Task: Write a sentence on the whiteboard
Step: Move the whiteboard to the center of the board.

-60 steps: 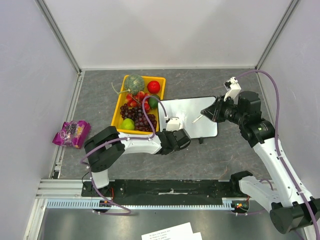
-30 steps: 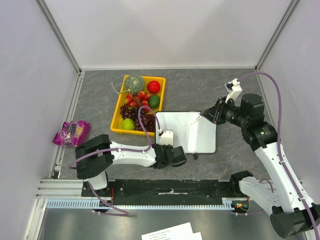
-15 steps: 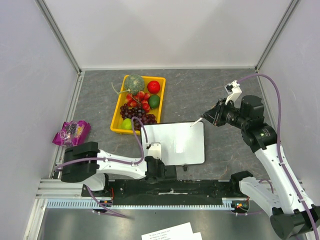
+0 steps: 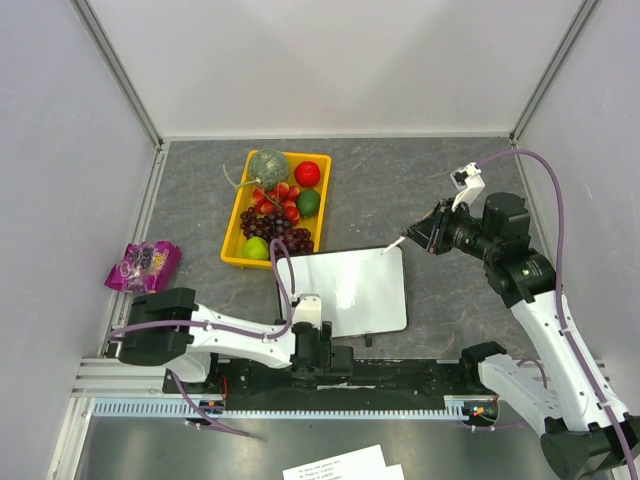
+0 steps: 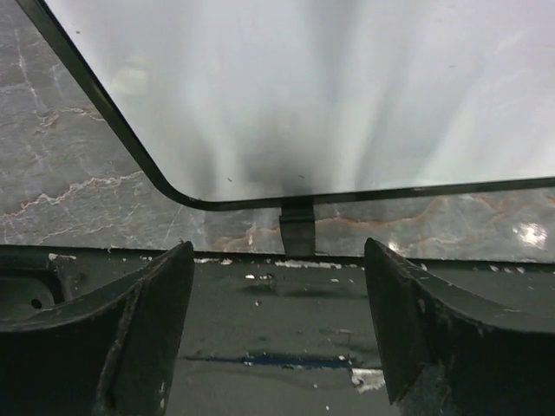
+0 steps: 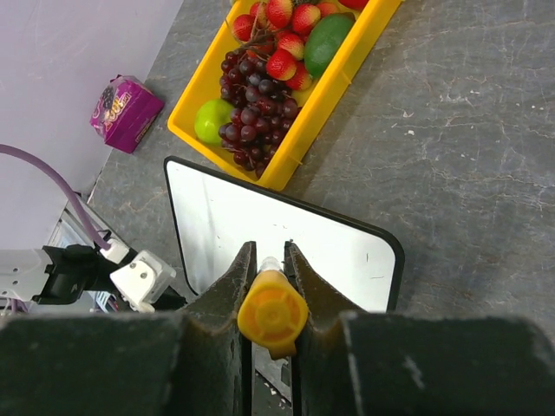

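Dragged back from beside the tray, the whiteboard (image 4: pixel 345 292) now lies flat on the counter (image 4: pixel 450 180) close to its near edge, and the left fingers (image 5: pixel 147 321) that pulled it there have let go. They stand spread wide apart, low over the dark strip at the counter's front, with nothing between them. The board's near rounded corner and dark frame sit just beyond their tips, apart from them, and one small black foot (image 5: pixel 297 230) shows under the frame about midway between the two fingers. The board's face shows glossy white with soft grey reflections. The left arm (image 4: pixel 230 335) is folded down low, running from its base along the front rail to a wrist that points toward the board. Over the board's far right corner, the right fingers (image 6: pixel 227 290) are pressed together on a white marker (image 6: pixel 272 314), pinching its barrel with the cap end toward the wrist camera and the tip aimed down at the board. The tip does not touch the surface. The right arm (image 4: pixel 545 300) rises from its base at the near right, bends at the elbow and reaches leftward with the wrist tilted down. Beyond the right fingers sits the yellow tray (image 6: pixel 347 74) of fruit (image 4: pixel 275 200), just past the board's far edge. Well off to the left of the left fingers lies a purple packet (image 4: pixel 143 266) by the wall.
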You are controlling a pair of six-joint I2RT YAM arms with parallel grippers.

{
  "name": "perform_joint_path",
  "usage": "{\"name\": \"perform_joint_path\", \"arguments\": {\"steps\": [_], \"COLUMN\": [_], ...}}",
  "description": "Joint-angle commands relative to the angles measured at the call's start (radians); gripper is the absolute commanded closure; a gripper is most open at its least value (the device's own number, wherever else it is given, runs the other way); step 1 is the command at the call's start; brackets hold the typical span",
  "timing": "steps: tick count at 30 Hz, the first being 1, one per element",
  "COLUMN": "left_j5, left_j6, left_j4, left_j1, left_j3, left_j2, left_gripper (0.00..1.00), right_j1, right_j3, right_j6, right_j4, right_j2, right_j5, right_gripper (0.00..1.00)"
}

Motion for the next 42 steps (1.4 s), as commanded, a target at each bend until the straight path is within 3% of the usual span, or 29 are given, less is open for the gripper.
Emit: {"name": "perform_joint_path", "arguments": {"steps": [1,7,13,28,34,42], "left_j5": [-0.049,-0.038,0.051,0.114,0.308,0.64], "left_j6": [0.019,0.169,0.344,0.465,0.599,0.826], "left_j4": [-0.083,-0.04,0.194,0.374,0.536,0.673], "left_j1": [-0.017,-0.021,-0.02,0.004,0.155,0.498], "left_j3": [0.075,0.081,-0.032,-0.189,-0.213,-0.203], "left_j2": [-0.079,-0.241,-0.458,-0.763,-0.746,-0.714], "left_gripper": [0.15,0.12,0.12,0.04,0.02,0.02], "right_j1": [-0.004,-0.006,-0.006,-0.004,-0.006,-0.004], "right_j3": [0.004,0.02,-0.063,-0.134,-0.147,-0.186], "right_j6": [-0.014,-0.072,-0.046,-0.065,-0.063,-0.02], "right_j4": [0.015,-0.042,-0.041,-0.074,-0.061,-0.018], "right_j2": [-0.011,-0.014,-0.122,-0.27,-0.265,-0.279], "right_j5": [-0.04,-0.053,-0.057,-0.05,-0.044,-0.038], "right_gripper": [1.0,1.0,1.0,1.0,1.0,1.0]}}
